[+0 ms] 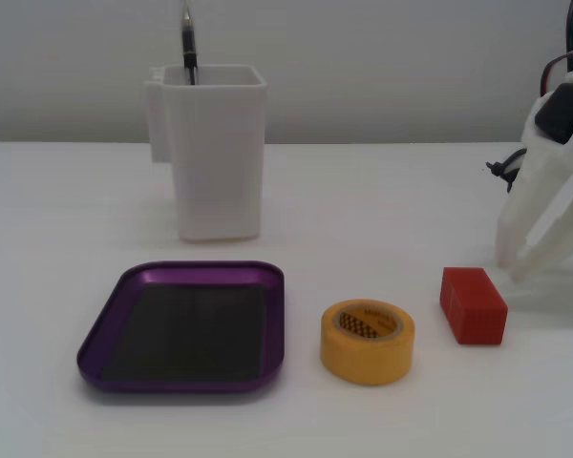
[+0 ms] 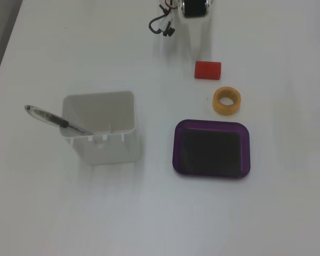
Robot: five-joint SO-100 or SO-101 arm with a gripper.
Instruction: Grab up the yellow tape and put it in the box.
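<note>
Sitting flat on the white counter (image 1: 382, 191), the yellow tape (image 1: 368, 341) rests with its hollow core facing up, just beside the purple box (image 1: 186, 325) and at the box's 3 o'clock in a fixed view; they lie close but apart. A red block (image 1: 472, 304) lies near the tape at its 2 o'clock, also apart from it. The white end effector (image 1: 520, 260) hangs at the right edge, at the block's 1 o'clock, its two fingers spread and pinching nothing, tips low near the counter. A tall white container (image 1: 216, 153) stands at the box's 12 o'clock with a pen (image 2: 56, 120) leaning inside. In a fixed view from above, the tape (image 2: 227, 100) sits at the box's (image 2: 212, 170) 12 o'clock.
</note>
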